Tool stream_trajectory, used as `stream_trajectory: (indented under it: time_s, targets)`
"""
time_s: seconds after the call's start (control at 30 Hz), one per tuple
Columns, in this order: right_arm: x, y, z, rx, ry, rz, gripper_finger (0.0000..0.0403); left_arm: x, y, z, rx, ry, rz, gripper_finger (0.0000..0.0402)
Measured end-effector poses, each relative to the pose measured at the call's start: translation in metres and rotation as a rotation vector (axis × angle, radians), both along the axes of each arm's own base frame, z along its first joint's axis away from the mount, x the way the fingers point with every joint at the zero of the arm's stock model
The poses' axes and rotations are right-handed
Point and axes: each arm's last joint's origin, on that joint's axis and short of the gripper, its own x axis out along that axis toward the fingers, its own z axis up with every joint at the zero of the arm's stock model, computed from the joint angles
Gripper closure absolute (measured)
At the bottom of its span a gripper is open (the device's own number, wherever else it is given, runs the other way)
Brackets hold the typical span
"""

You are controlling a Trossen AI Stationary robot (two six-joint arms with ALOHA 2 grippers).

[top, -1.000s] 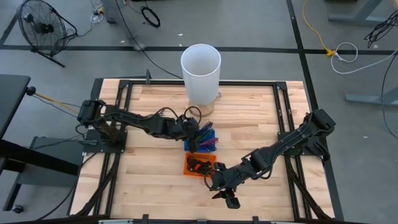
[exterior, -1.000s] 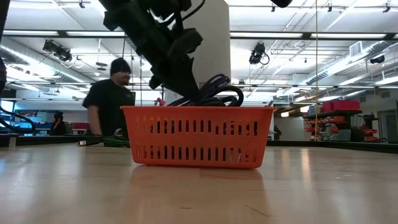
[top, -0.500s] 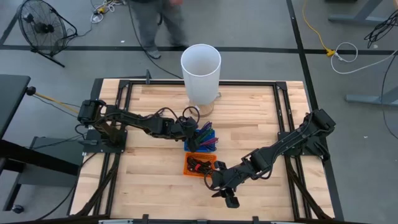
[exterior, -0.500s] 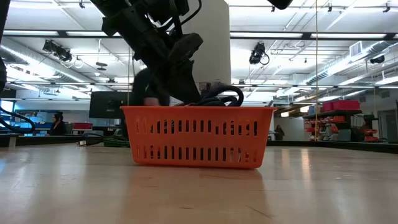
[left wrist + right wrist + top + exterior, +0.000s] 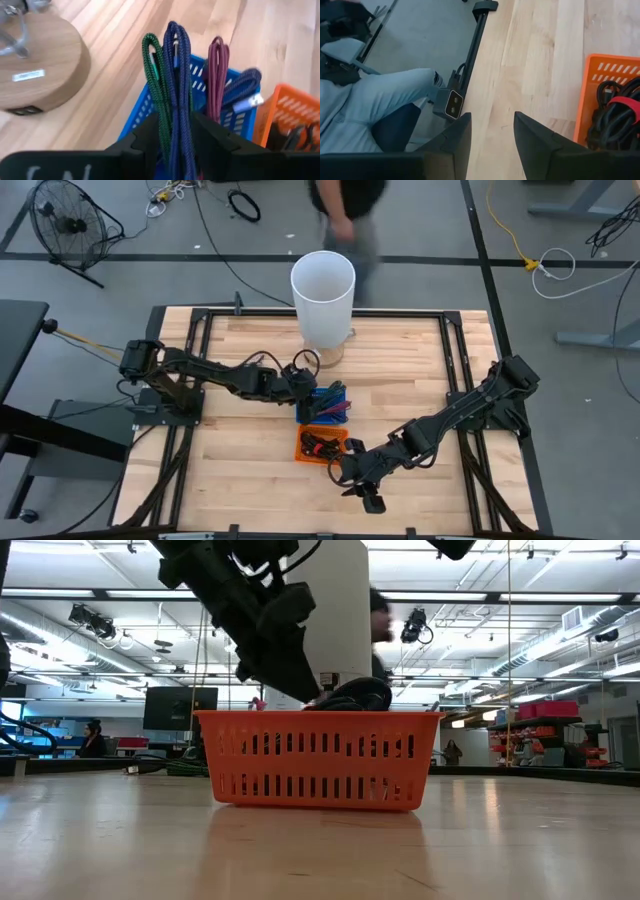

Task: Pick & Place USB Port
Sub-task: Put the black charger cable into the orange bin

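Reaching in from the tabletop's left edge, low and nearly level, the left gripper [image 5: 303,383] at the blue basket [image 5: 330,404] near the middle of the tabletop. Fingers parted on either side of two braided cable loops, one green [image 5: 156,85], one dark blue [image 5: 177,90]; whether the pads press the cords or only flank them, impossible to tell. A maroon cable [image 5: 218,70] standing upright just beside, and a blue cable with a silver USB plug [image 5: 248,102] leaning toward the orange basket [image 5: 322,446].

Stretching diagonally from the right edge toward the front edge, the right gripper [image 5: 368,498], held still well above bare wood just beside the orange basket's front right corner. Fingers apart, holding nothing.

Both baskets slotted plastic; the orange one full of coiled black cables [image 5: 615,117] with a red band. Tabletop of pale wooden planks. A tall white cylinder [image 5: 323,298] on a round wooden base [image 5: 35,65] near the back edge.

Compared with a second ago: left fingers wider, the gripper drawn slightly back toward the left edge; right arm unchanged; a person [image 5: 345,205] now beyond the back edge.
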Motion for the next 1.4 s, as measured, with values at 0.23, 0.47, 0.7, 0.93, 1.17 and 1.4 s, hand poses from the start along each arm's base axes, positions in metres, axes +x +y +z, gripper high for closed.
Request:
stream_trajectory:
  time_s: [0.23, 0.47, 0.7, 0.93, 1.17, 1.4]
  targets:
    - [-0.004, -0.002, -0.005, -0.03, 0.064, -0.006, 0.0257, -0.036, 0.005, 0.003, 0.104, 0.297, 0.012, 0.0299]
    - [-0.008, -0.005, -0.019, -0.079, 0.091, -0.018, 0.0257, -0.055, 0.032, 0.001, 0.18, 0.48, 0.134, 0.0303]
    - [-0.019, -0.011, -0.052, -0.127, 0.122, 0.009, 0.0257, -0.063, 0.079, -0.001, 0.057, 0.507, 0.222, 0.0303]
    - [-0.032, -0.02, -0.087, -0.158, 0.126, 0.013, 0.0257, -0.082, 0.109, -0.004, -0.033, 0.61, 0.265, 0.0303]
    - [-0.039, -0.032, -0.106, -0.17, 0.153, -0.008, 0.0257, -0.095, 0.121, -0.006, -0.111, 0.683, 0.299, 0.0289]
    - [-0.036, -0.034, -0.105, -0.162, 0.139, -0.018, 0.0257, -0.099, 0.133, -0.009, -0.179, 0.676, 0.332, 0.0244]
